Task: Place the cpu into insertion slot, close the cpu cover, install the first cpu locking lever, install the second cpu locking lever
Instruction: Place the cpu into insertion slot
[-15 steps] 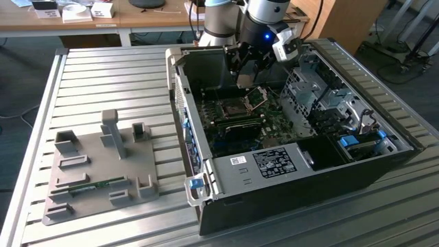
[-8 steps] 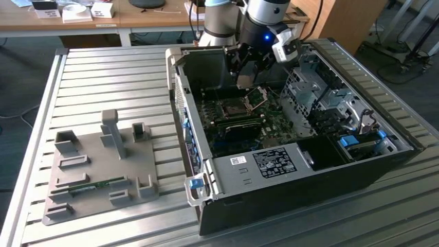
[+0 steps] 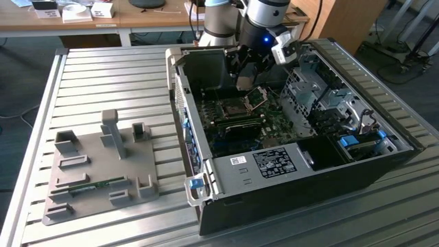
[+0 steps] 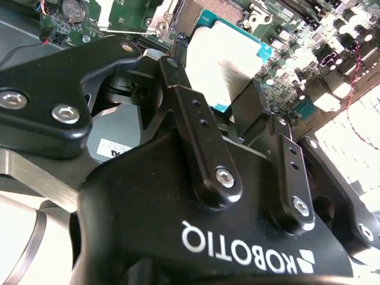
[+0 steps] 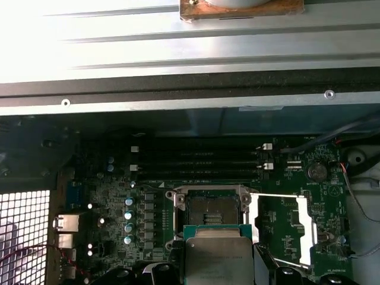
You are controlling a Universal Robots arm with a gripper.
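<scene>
Setting: an open computer case (image 3: 288, 190) is laid on its side on a slatted metal surface (image 3: 110, 77), with the motherboard (image 5: 113, 196) exposed inside.
Arm: the arm (image 3: 264, 15) is seen in the exterior view reaching down into the far end of the case.
Gripper: the gripper (image 4: 219, 83) is held low over the board, near the processor area.
Fingers: the black fingers (image 4: 196, 119) are closed on the cpu, one pressed against each of two opposite edges.
Cpu: the cpu (image 4: 222, 59) is gripped with its pale silvery top turned towards the wrist. In the first wrist view it (image 5: 217, 258) is seen just beside the insertion slot, one edge overlapping the slot's frame. It has not been seated.
Insertion slot: the insertion slot (image 5: 214, 209) is left uncovered, and its dark square centre is bare.
Cpu cover: the cpu cover (image 5: 253, 219) is swung open, its silvery frame folded out to one side of the slot. Green board is seen through its open centre.
Memory slots: long dark memory slots (image 5: 196, 160) are ranged in parallel just beyond the insertion slot.
Grey box: a grey box with a white label (image 3: 274, 162) is mounted at the near end of the case.
Fixture tray: a grey fixture tray (image 3: 92, 149) is set on the surface at the exterior view's left, well apart from the gripper.
</scene>
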